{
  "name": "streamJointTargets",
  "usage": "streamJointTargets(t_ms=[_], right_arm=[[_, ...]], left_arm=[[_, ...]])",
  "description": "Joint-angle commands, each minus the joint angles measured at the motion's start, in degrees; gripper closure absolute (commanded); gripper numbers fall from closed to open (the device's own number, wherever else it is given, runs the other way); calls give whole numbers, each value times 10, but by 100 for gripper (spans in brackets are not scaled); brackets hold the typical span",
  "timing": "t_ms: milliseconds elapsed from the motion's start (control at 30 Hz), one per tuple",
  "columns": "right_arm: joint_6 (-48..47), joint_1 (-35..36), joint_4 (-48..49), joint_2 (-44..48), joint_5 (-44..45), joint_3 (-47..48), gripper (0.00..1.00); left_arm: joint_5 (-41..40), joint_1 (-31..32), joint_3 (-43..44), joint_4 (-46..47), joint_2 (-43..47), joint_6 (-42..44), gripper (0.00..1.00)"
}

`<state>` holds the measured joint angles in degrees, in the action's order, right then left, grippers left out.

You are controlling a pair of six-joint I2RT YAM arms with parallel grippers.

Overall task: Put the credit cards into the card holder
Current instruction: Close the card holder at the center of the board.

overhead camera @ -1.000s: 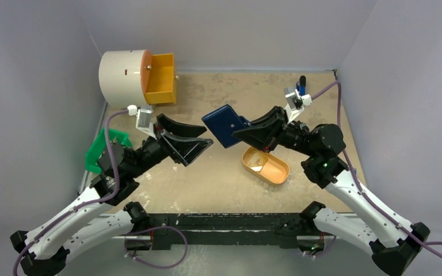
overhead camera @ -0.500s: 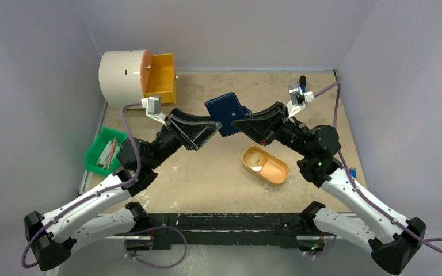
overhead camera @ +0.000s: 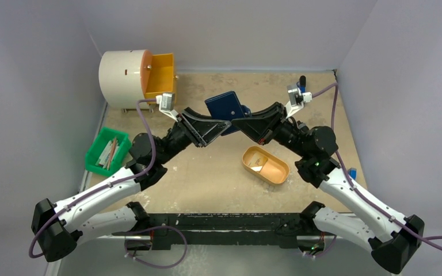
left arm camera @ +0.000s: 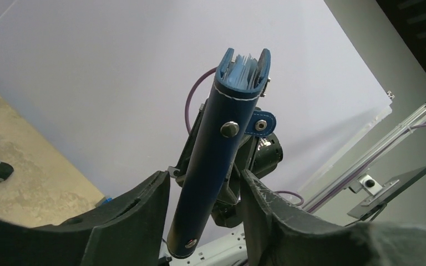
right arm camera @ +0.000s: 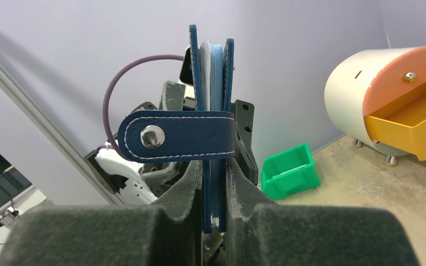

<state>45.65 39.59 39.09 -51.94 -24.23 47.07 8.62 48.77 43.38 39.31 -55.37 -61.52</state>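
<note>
The card holder (overhead camera: 225, 106) is a navy folded case with a snap tab, held in the air over the middle of the table. My right gripper (overhead camera: 237, 122) is shut on its lower edge, which shows clamped between the pads in the right wrist view (right arm camera: 213, 166). A whitish card edge (right arm camera: 205, 66) shows between the covers of the card holder (right arm camera: 226, 83). My left gripper (overhead camera: 224, 126) is open. Its fingers stand on either side of the holder's folded spine (left arm camera: 216, 160) in the left wrist view, with gaps on both sides of my left gripper (left arm camera: 204, 176). A pale flat piece (overhead camera: 257, 168) lies in the orange tray.
An orange oval tray (overhead camera: 273, 172) sits on the table right of centre. A green bin (overhead camera: 95, 158) with long sticks stands at the left edge. A white drum with an open orange drawer (overhead camera: 160, 77) stands at the back left. Walls close in on the left, back and right.
My left arm moved slightly to the right and toward the back at the card holder, its open fingers now around the spine. My right gripper moved the holder slightly toward the back.
</note>
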Motion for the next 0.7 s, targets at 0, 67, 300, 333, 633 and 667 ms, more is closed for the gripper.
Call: streamJointTargets(t_ms=[0, 67, 300, 333, 633, 667], right_arm=[[11, 4, 57, 8, 30, -3, 100], [12, 5, 59, 7, 30, -3, 100], [11, 5, 47, 3, 3, 5, 91], [5, 5, 34, 6, -2, 9, 81], [-15, 4, -108, 54, -59, 29, 36], [-6, 3, -106, 54, -65, 27, 35]], left_arm=[[24, -1, 10, 45, -3, -17, 57], [27, -1, 11, 46, -6, -18, 65], [29, -1, 14, 31, -1, 2, 93], [27, -2, 16, 18, 4, 11, 97], [55, -2, 24, -64, 58, 86, 100], [67, -1, 26, -68, 60, 92, 100]])
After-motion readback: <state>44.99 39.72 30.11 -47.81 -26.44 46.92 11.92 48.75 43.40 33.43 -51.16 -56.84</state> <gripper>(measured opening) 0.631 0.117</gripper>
